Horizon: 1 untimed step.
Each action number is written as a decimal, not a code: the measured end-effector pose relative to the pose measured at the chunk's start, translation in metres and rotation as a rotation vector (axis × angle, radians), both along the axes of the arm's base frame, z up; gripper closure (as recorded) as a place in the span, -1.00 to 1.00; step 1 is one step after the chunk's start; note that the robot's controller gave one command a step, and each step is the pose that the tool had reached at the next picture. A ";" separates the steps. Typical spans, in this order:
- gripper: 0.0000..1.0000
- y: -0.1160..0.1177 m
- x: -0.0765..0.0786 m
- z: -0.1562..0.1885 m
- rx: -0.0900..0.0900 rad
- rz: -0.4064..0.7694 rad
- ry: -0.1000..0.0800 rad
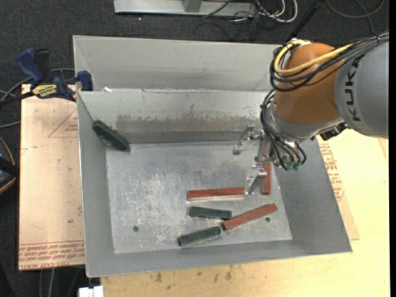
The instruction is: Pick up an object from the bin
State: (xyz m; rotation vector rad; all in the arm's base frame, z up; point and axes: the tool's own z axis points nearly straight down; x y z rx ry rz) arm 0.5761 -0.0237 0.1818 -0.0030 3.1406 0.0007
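Note:
My gripper (248,164) hangs over the right middle of the bin, open, with one finger (243,143) towards the back wall and the other (253,183) lower down. A short red bar (267,179) stands lengthwise just right of the lower finger, beside it and not between the fingers. The lower fingertip sits at the right end of a long red bar (215,193) lying flat on the floor. Whether it touches that bar I cannot tell.
Near the front of the bin lie another red bar (249,216) and two dark green bars (209,213) (199,236). A third dark green bar (111,135) leans in the back left corner. The arm's orange cover and cables overhang the bin's right wall.

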 end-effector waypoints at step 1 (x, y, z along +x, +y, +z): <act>-1.00 0.000 0.000 0.000 0.000 0.000 0.000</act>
